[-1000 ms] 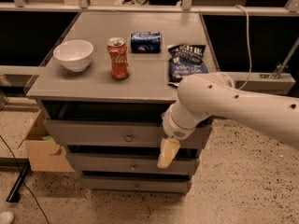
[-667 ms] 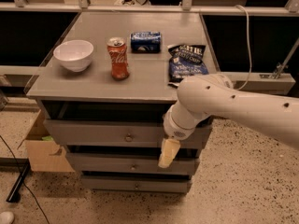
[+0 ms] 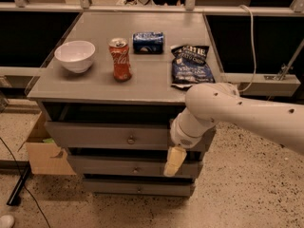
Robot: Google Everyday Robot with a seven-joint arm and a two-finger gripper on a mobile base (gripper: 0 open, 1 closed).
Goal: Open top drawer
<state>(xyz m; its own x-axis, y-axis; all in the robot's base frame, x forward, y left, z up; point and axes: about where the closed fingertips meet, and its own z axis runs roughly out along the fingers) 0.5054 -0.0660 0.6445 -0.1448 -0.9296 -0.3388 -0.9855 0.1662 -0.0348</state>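
The top drawer is the wide grey front just under the cabinet top, with a small round metal knob at its centre and a dark gap above it. My gripper hangs pale yellow from the white arm. It is in front of the cabinet's right side, below the top drawer's front and about level with the second drawer. It sits to the right of the knob and lower, apart from it. It holds nothing that I can see.
On the cabinet top stand a white bowl, a red cola can, a blue can on its side and a dark chip bag. Two narrower drawers lie below. A cardboard box and a black pole are on the floor left.
The arm has dipped slightly and the gripper with it. The top drawer has not visibly moved.
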